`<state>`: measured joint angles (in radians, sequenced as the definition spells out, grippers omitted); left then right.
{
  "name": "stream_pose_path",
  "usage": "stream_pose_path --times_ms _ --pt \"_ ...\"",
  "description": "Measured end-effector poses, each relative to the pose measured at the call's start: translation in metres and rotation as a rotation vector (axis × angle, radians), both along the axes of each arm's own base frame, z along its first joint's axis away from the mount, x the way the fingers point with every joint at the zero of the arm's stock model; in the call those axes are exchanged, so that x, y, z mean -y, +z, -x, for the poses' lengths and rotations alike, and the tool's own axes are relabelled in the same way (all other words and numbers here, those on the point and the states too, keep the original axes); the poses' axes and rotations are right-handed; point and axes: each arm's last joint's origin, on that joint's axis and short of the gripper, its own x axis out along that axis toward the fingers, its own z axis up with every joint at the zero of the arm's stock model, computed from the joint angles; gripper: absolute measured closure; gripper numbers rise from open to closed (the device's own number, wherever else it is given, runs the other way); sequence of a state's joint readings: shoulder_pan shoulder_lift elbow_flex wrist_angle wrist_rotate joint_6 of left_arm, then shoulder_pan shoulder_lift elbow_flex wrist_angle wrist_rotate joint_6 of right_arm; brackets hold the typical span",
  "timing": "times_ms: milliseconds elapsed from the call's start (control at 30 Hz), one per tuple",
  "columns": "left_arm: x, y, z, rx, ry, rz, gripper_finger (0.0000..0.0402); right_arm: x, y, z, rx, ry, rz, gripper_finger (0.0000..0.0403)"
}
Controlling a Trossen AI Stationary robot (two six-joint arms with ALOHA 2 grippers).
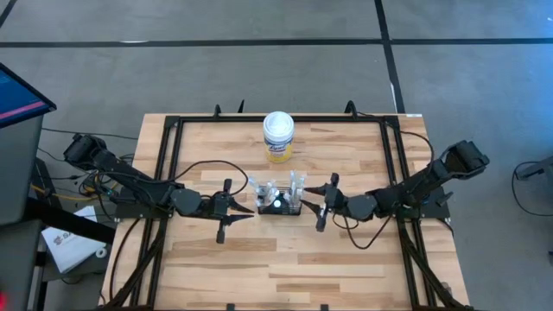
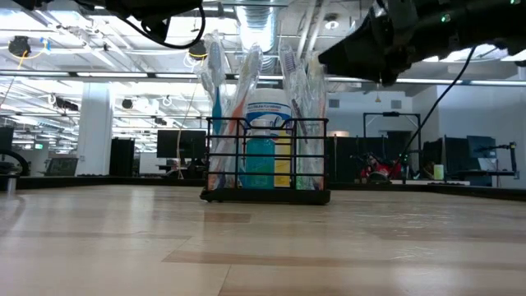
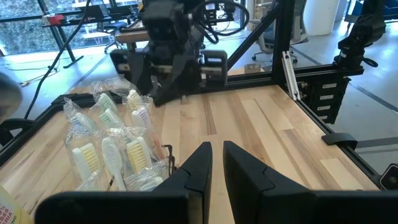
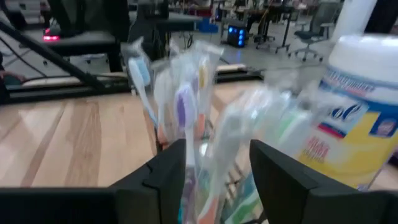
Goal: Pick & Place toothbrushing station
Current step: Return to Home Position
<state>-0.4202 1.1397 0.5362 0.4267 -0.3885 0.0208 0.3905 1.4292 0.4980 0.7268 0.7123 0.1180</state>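
Note:
The toothbrushing station (image 1: pixel 278 204), a low black wire holder filled with wrapped toothbrushes (image 3: pixel 115 146), rests by its base (image 2: pixel 267 197) on the middle of the wooden table. My left gripper (image 1: pixel 249 210) hangs just left of it, level, its fingers (image 3: pixel 216 149) shut with nothing between them. My right gripper (image 1: pixel 307 206) comes in level from the table's right. It is open at the holder's right end, and wrapped toothbrushes (image 4: pixel 199 118) stand up between its two fingers (image 4: pixel 217 155). My right gripper stands open on either side of the wrapped toothbrushes at the holder's right end (image 4: pixel 205 143); I cannot tell whether a finger touches them or the wire.
A white canister with a yellow label (image 1: pixel 278 136) stands just beyond the holder toward the far edge, and shows large in the right wrist view (image 4: pixel 364 118). Black frame rails (image 1: pixel 168 164) run along the table's left, right and far sides. Bare wood (image 1: pixel 276 268) lies toward the near edge.

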Motion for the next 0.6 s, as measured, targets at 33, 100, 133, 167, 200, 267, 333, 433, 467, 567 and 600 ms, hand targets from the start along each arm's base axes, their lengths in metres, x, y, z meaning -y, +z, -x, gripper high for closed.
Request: stream_pose_path --times_ms 33,100,133,167,200,267,333,433,467,567,600 --pt "0.000 0.000 0.000 0.000 0.000 0.000 0.0366 0.000 0.003 0.002 0.004 0.001 0.007 0.0235" --pt "0.000 0.000 0.000 0.000 0.000 0.000 0.0366 -0.001 0.008 0.005 0.004 0.008 0.017 0.0237" --pt "0.000 0.000 0.000 0.000 -0.001 -0.004 0.0366 -0.001 0.011 0.007 0.003 0.012 0.018 0.0240" --pt "0.000 0.000 0.000 0.000 -0.002 -0.017 0.0366 -0.001 0.012 0.009 -0.002 0.015 0.020 0.0242" --pt "0.000 0.000 0.000 0.002 -0.004 -0.033 0.0366 -0.001 0.014 0.011 -0.010 0.018 0.025 0.0246" --pt "-0.001 0.002 0.001 0.009 -0.006 -0.046 0.0366 0.000 0.017 0.014 -0.019 0.020 0.028 0.0253" --pt "-0.001 0.002 0.001 0.010 -0.006 -0.048 0.0366 0.000 0.021 0.018 -0.022 0.025 0.024 0.0262" --pt "-0.003 0.007 0.003 0.032 0.004 -0.040 0.0366 -0.001 0.024 0.023 -0.037 0.036 0.032 0.0276" --pt "-0.004 0.008 0.004 0.035 0.016 -0.041 0.0366 -0.001 0.026 0.025 -0.036 0.042 0.037 0.0281" --pt "-0.009 0.015 0.007 0.066 0.042 -0.062 0.0366 0.000 0.031 0.029 -0.039 0.054 0.055 0.0292" --pt "-0.011 0.017 0.009 0.075 0.048 -0.087 0.0366 -0.001 0.032 0.031 -0.036 0.057 0.055 0.0295"
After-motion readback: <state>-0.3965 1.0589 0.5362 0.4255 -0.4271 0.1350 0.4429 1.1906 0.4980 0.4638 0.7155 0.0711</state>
